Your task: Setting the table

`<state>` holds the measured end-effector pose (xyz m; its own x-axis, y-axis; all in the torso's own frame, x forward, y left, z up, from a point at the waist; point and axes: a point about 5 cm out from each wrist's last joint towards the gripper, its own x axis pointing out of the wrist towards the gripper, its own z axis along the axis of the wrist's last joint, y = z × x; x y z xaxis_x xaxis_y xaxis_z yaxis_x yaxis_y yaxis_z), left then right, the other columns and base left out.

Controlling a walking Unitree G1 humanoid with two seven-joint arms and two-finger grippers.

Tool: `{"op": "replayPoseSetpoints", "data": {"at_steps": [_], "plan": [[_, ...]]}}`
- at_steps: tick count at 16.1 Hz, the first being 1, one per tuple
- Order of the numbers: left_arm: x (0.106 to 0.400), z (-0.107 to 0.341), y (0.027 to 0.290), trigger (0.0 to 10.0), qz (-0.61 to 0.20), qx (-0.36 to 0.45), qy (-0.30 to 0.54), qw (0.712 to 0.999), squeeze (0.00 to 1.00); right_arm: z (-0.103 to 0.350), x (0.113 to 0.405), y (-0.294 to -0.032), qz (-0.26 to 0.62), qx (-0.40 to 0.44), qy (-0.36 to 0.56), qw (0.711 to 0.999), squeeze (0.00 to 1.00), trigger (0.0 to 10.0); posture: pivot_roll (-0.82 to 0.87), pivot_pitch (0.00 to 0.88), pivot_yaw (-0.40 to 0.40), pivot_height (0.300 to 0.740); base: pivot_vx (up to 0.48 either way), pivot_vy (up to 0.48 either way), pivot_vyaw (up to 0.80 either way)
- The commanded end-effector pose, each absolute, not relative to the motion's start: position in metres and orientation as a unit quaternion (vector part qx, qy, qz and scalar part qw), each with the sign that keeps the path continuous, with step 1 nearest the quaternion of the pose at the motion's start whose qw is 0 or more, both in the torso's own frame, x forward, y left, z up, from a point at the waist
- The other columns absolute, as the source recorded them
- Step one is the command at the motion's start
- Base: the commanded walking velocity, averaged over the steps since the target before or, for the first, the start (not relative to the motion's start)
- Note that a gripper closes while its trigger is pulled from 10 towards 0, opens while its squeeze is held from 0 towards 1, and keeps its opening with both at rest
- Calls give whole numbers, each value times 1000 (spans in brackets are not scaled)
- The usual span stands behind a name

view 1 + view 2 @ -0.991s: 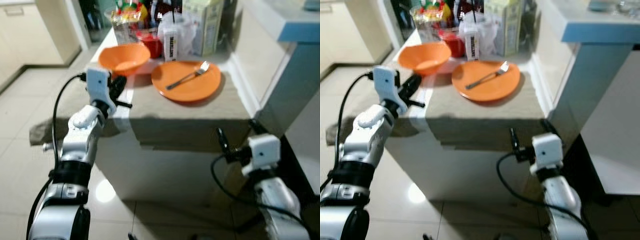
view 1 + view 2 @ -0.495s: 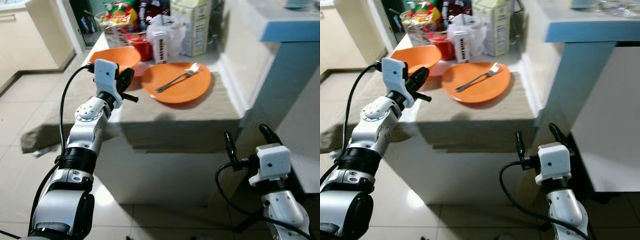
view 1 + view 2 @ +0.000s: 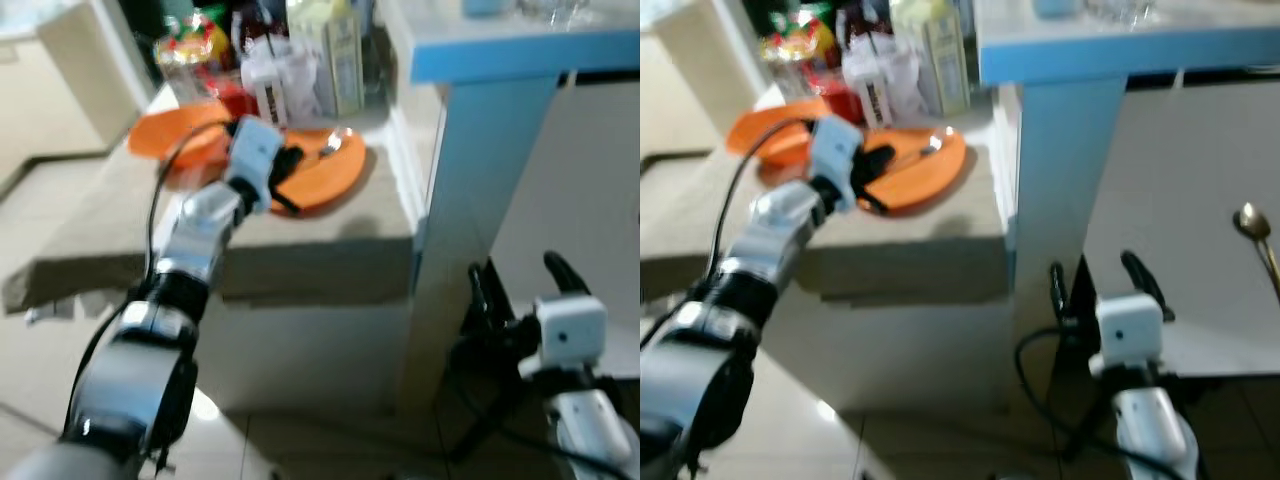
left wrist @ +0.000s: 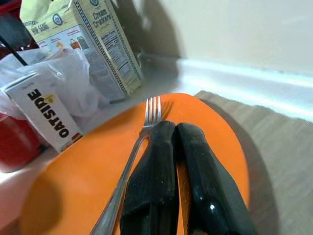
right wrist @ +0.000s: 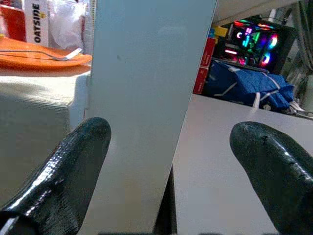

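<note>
An orange plate [image 3: 340, 176] with a silver fork [image 4: 145, 125] on it lies on the cloth-covered counter [image 3: 300, 255]. My left gripper [image 4: 175, 131] is shut, its two black fingers pressed together just over the plate [image 4: 78, 186], alongside the fork's handle with nothing between them. An orange bowl [image 3: 172, 134] sits to the plate's left. My right gripper [image 5: 168, 142] is open and low beside the white counter post [image 5: 146, 68], holding nothing. A golden spoon [image 3: 1257, 235] lies on the grey table [image 3: 1180, 210] at the right.
A cracker box [image 4: 90, 41], an Oatside carton [image 4: 46, 115], a white bag and a red container crowd the back of the counter. A blue-edged shelf [image 3: 490, 50] overhangs the post. Pale tiled floor [image 3: 40, 360] spreads to the left.
The camera has swung to the right, bringing the grey table into view. My left gripper has moved from beside the orange bowl to over the plate, by the fork. The right arm stays low.
</note>
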<state>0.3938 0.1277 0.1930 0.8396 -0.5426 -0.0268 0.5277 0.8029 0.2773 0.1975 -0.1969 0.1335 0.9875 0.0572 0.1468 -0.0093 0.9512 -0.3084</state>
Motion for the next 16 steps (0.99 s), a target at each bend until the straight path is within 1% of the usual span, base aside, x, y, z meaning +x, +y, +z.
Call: {"op": "replayPoseSetpoints", "data": {"at_steps": [1,2,4,5,12,16], "plan": [[398,194,141,10000,-275,159,-4,948,0,136,197,-194,22,-150,-80,985,0,10000,-279,0,128,735,0,0,0],[404,196,145,10000,-259,167,22,951,0,137,196,-195,23,-151,-79,985,0,10000,-285,0,134,735,0,0,0],[407,194,147,10000,-247,197,52,947,0,137,195,-196,22,-152,-77,985,0,10000,-289,0,138,735,0,0,0],[408,189,148,10000,-235,239,71,939,0,137,194,-196,21,-151,-76,985,0,10000,-295,5,146,735,0,0,0],[412,195,128,10000,-249,272,75,926,0,140,187,-197,17,-149,-77,986,0,10000,-312,44,161,735,0,0,0],[412,196,123,10000,-250,265,74,928,0,142,178,-197,15,-150,-73,986,0,10000,-319,71,167,735,0,0,0]]}}
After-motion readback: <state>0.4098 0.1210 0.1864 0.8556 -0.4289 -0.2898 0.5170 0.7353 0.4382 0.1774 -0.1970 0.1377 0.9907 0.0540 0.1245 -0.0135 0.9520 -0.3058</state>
